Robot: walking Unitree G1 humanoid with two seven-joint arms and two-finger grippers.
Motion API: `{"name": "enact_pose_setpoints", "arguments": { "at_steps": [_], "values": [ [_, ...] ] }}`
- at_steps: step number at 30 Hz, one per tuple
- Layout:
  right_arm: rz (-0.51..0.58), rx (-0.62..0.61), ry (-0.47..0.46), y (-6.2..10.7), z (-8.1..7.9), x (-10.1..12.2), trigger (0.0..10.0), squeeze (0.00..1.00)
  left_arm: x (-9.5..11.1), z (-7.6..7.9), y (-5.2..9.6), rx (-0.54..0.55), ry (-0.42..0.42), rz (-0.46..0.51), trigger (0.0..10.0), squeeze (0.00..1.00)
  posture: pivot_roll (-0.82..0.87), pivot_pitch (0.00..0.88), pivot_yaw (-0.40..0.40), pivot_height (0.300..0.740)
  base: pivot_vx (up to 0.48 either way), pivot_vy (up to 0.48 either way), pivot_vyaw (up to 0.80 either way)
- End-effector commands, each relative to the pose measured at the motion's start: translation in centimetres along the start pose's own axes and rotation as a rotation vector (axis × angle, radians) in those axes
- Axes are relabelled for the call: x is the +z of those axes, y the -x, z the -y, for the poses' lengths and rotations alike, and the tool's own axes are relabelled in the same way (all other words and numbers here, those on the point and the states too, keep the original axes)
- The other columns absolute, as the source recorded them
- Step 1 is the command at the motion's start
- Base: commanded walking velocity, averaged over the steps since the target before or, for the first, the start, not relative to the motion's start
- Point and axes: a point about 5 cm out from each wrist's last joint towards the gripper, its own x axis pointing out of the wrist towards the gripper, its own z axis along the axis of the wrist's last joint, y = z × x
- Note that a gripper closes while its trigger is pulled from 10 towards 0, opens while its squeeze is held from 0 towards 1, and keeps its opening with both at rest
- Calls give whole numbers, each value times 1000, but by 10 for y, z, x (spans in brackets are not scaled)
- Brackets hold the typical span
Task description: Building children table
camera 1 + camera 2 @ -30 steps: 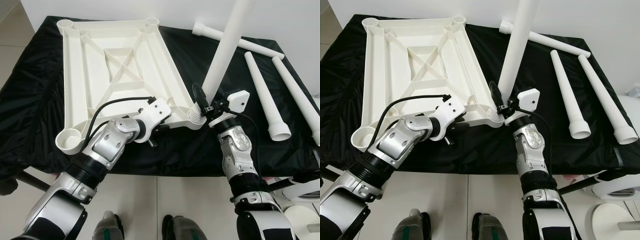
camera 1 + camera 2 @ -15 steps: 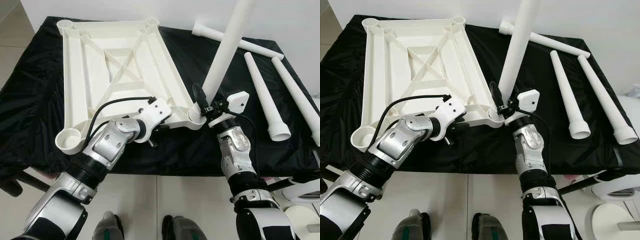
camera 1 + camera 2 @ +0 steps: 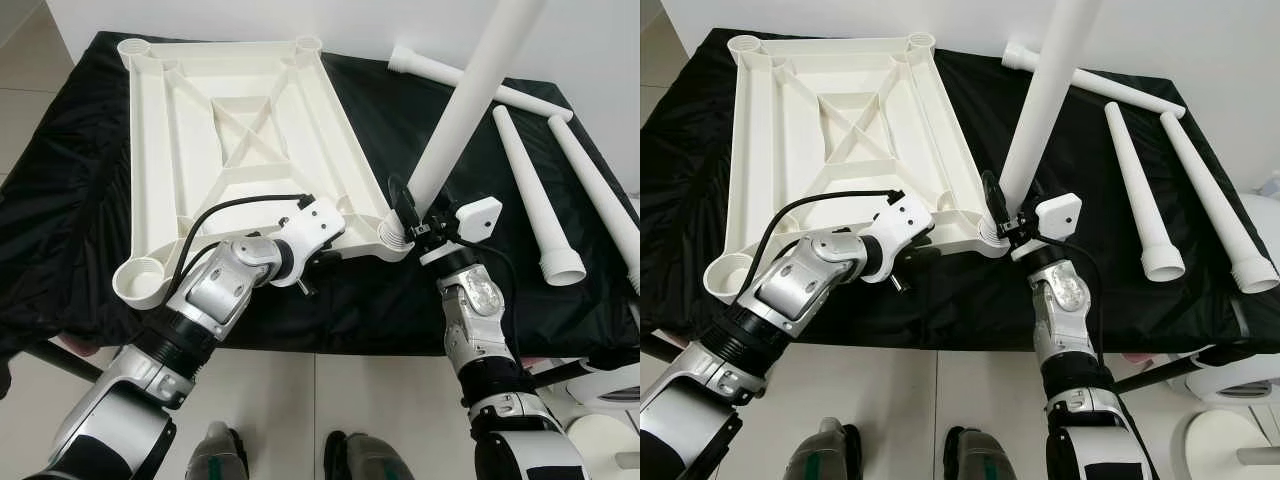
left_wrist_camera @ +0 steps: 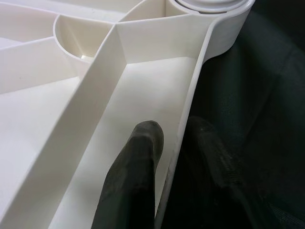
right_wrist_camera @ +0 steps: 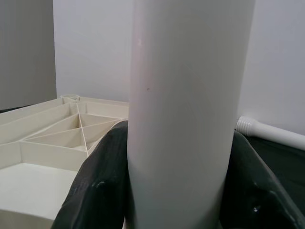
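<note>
A white plastic tabletop [image 3: 230,130] lies upside down on the black-covered bench. A white leg [image 3: 465,110] stands tilted in its near right corner socket [image 3: 393,236]. My right gripper [image 3: 410,212] is shut on the leg just above the socket; in the right wrist view its black fingers [image 5: 97,183] press both sides of the leg [image 5: 183,119]. My left gripper [image 3: 312,262] is shut on the tabletop's near rim [image 4: 190,109], with one finger [image 4: 136,167] inside the rib channel and the other outside on the cloth.
Three loose white legs [image 3: 530,190] lie on the black cloth [image 3: 60,200] at the right, one of them [image 3: 480,85] across the back. White plastic parts [image 3: 610,385] sit on the floor at the right. The bench's front edge is close to my body.
The leg's upper end has swung a little to the right while its foot stays in the socket. My right gripper has shifted slightly with it. The left arm has kept still.
</note>
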Motion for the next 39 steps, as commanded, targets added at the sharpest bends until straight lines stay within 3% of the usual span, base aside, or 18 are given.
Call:
{"name": "enact_pose_setpoints", "arguments": {
  "at_steps": [1, 10, 26, 32, 39],
  "values": [
    [-272, -70, -58, 48, 6, -45, 10000, 0, 17, -8, 10, 43, -44, 67, 10000, 0, 28, 120, -37, 740, 0, 0, 0],
    [-274, -114, -72, 40, 17, -42, 10000, 0, 17, -7, 11, 41, -47, 65, 10000, 0, 31, 117, -34, 740, 0, 0, 0],
    [-319, -56, -44, 31, 22, -41, 10000, 0, 17, -7, 11, 41, -49, 66, 10000, 0, 34, 109, -39, 740, 0, 0, 0],
    [-336, -68, -44, 37, 22, -45, 10000, 0, 17, -7, 11, 40, -48, 68, 10000, 0, 33, 105, -41, 740, 0, 0, 0],
    [-332, -182, -40, 49, 24, -48, 10000, 0, 19, -5, 10, 34, -50, 72, 10000, 0, 28, 111, -39, 740, 0, 0, 0]
  ]
}}
